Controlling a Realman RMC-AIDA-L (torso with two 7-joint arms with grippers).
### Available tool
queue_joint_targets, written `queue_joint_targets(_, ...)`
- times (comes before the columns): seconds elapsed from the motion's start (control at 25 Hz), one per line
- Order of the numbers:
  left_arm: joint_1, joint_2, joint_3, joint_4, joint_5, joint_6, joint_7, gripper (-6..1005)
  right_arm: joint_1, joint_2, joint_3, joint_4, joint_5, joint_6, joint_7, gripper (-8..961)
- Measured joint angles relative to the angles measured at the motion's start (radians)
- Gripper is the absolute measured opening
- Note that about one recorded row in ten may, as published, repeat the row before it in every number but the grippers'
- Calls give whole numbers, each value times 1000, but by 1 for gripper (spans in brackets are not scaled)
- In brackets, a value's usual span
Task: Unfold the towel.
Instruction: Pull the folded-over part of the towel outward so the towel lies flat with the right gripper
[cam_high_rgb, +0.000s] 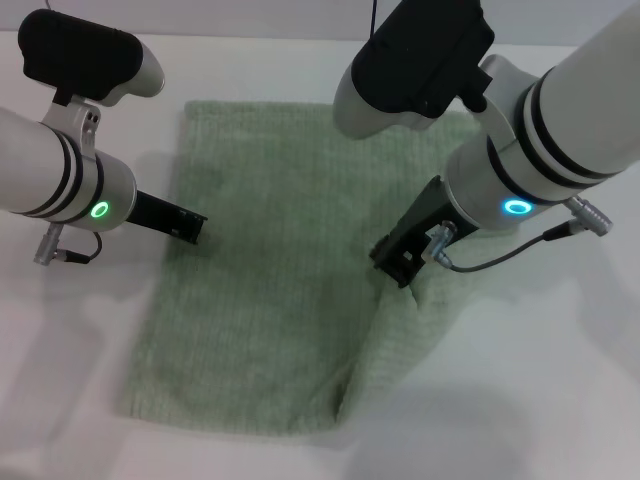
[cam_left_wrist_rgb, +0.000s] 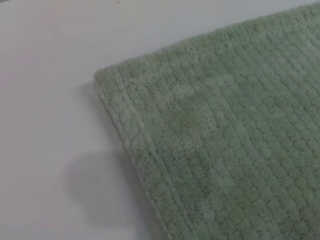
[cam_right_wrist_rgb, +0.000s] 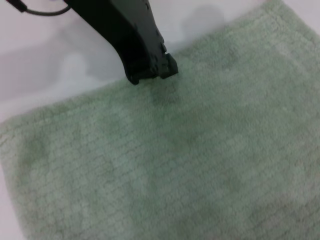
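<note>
1. The surface (cam_high_rgb: 560, 400) is plain white and carries everything in view.
2. The towel (cam_high_rgb: 270, 300) is a wide pale green ribbed cloth that lies on the middle of the surface, mostly flat. Its far edge runs below the arms' upper parts, and its near edge lies toward the robot. Along its right side the cloth rises into a ridge, with a fold running from there down to the near right corner. The left wrist view shows one corner of it (cam_left_wrist_rgb: 210, 150) lying flat with a hemmed border against the bare surface.
3. The right arm reaches in from the right, and a grey cable (cam_high_rgb: 500, 258) loops under its wrist.
4. The right hand (cam_high_rgb: 405, 262) is down on the right side of the towel, at the top of the raised ridge, and touches the cloth. It is clamped on the cloth.
5. The left hand (cam_high_rgb: 190, 228) is low at the towel's left edge, its dark tip just over the border. The right wrist view shows it (cam_right_wrist_rgb: 150, 72) at that edge with its fingers together, holding nothing I can see.
</note>
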Motion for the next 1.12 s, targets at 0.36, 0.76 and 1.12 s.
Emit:
queue_joint_targets(0.36,-3,0,-1,0,1,0,-1,85,-9,0,-21,46,-37,73,22,1)
queue_joint_targets(0.76,-4,0,-1,20,2,4,-2,89,-13,0,-76,81,-62,111,64,1)
queue_joint_targets(1.12,-4,-1,4,23,1,4,0,93,-42,2,-113,125,-66,136,100,1)
